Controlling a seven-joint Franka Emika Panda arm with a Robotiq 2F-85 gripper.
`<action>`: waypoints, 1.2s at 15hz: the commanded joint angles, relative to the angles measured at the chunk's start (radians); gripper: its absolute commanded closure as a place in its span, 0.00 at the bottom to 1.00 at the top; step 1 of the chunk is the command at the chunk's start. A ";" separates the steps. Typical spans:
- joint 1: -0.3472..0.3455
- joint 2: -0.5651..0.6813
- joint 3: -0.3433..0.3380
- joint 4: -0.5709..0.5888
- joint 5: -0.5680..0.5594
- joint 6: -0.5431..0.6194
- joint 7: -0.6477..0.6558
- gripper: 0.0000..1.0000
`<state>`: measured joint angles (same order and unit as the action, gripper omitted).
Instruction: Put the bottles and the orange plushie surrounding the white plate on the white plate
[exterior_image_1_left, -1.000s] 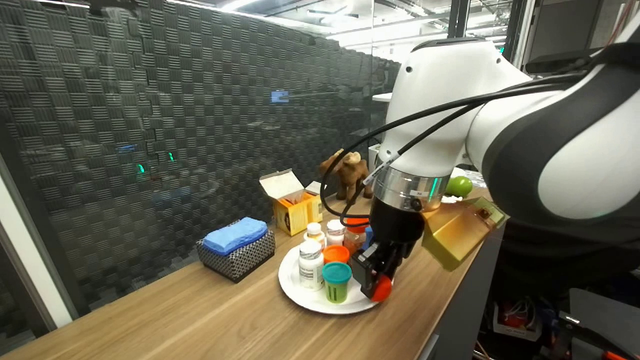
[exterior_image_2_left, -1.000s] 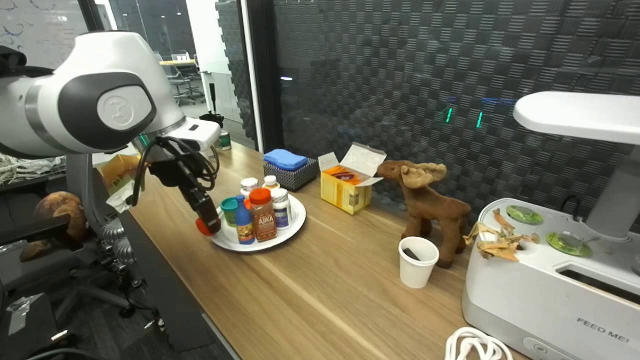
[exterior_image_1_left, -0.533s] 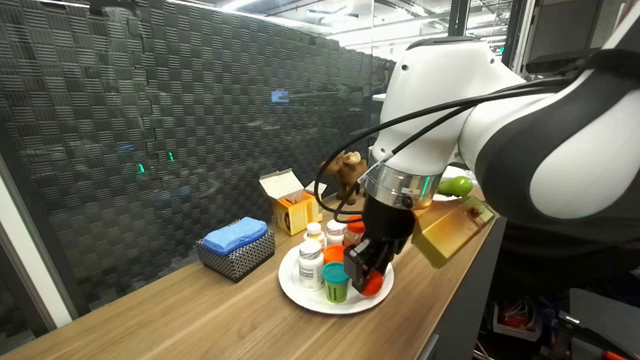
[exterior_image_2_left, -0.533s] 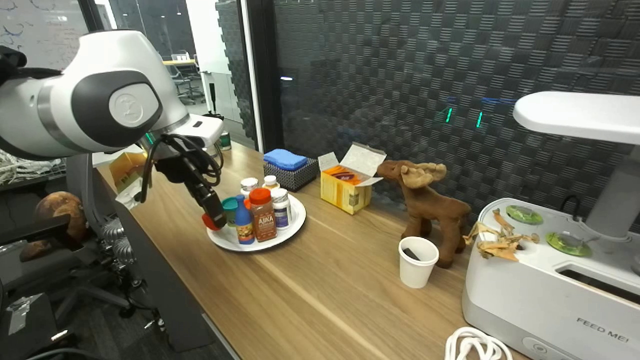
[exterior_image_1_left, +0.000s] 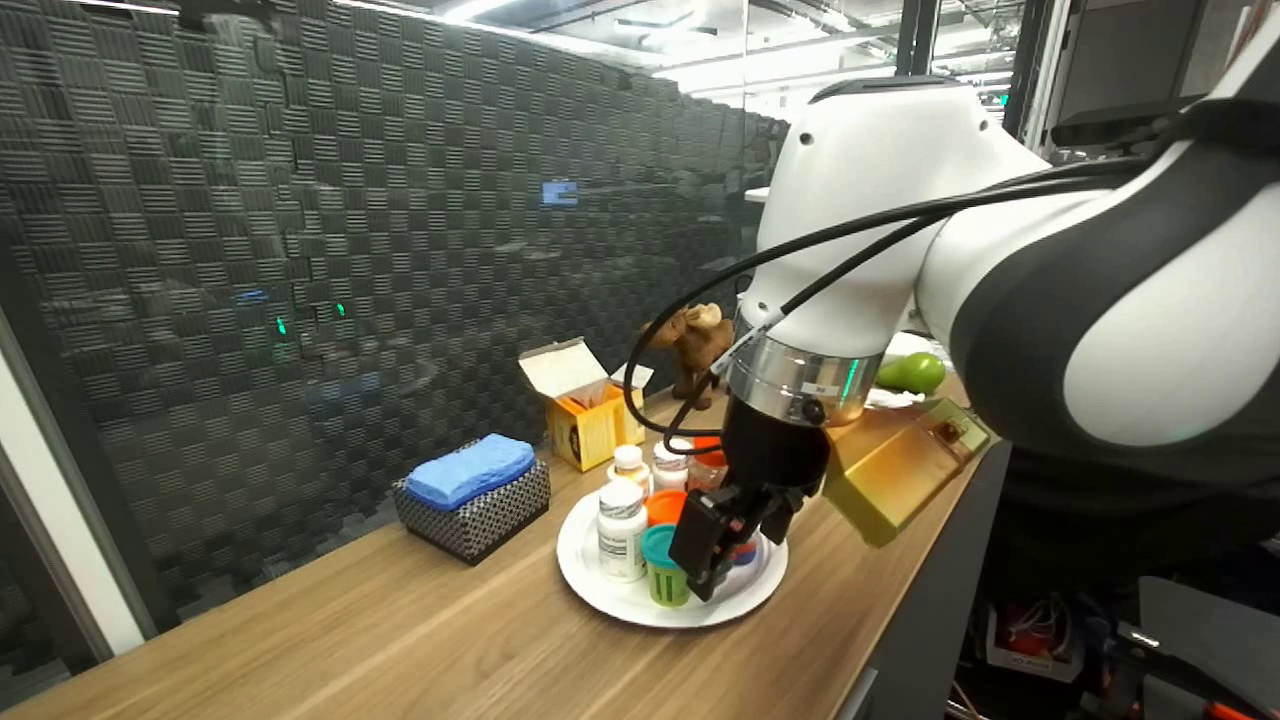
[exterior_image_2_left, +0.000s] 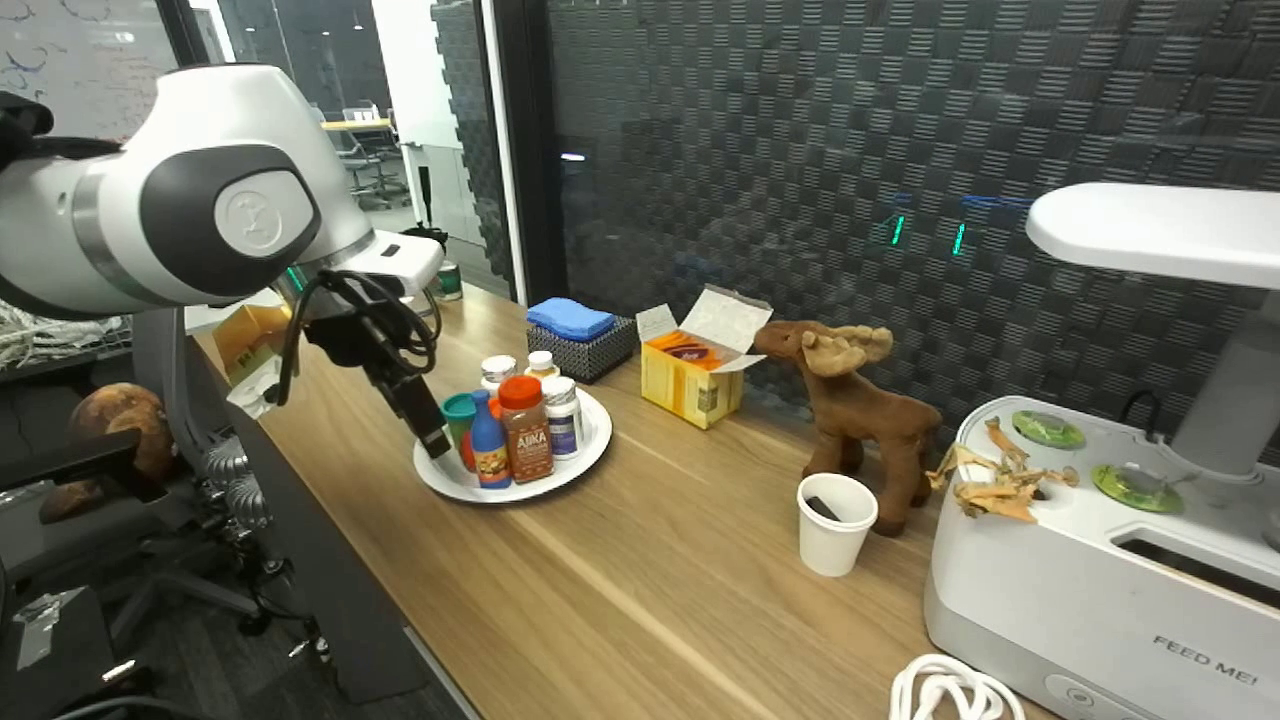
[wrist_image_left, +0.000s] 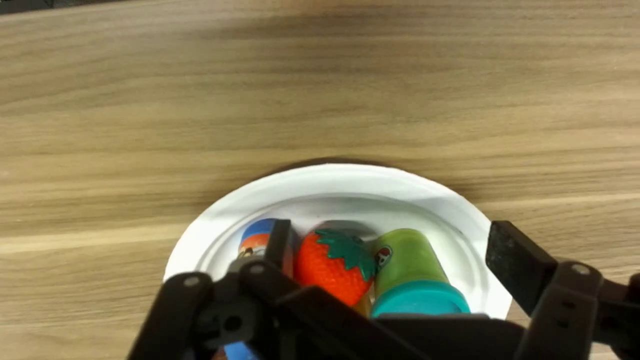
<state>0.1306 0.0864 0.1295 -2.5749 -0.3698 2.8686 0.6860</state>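
Gripper (wrist_image_left: 390, 239): jaws spread wide, pinching nothing; presumably parted so it can lift clear without dragging the toy along.
Strawberry toy (wrist_image_left: 325, 270): my guess at the orange plushie; on the white plate (wrist_image_left: 330, 181), between the blue bottle (exterior_image_2_left: 489, 442) and green tub (wrist_image_left: 407, 260), neighbours that should check any rolling.
Bottles (exterior_image_1_left: 622, 540): upright on the same plate, bunched together, likely to save room.
Toy's look: red-orange, dimpled skin, toothed green leaf crown, more moulded than furry.

Wood-look tabletop (exterior_image_1_left: 300, 640) along a dark, textured wall (exterior_image_1_left: 400, 180), super bright ceiling lights (exterior_image_1_left: 770, 75) far off, and a scribbled-on whiteboard (exterior_image_2_left: 80, 60) too.
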 joint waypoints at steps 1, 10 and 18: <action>0.002 -0.082 0.048 -0.021 0.116 -0.076 -0.091 0.00; -0.023 -0.348 0.022 0.202 0.366 -0.677 -0.406 0.00; -0.044 -0.378 0.015 0.247 0.341 -0.749 -0.406 0.00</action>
<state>0.0904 -0.2912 0.1408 -2.3294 -0.0306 2.1223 0.2809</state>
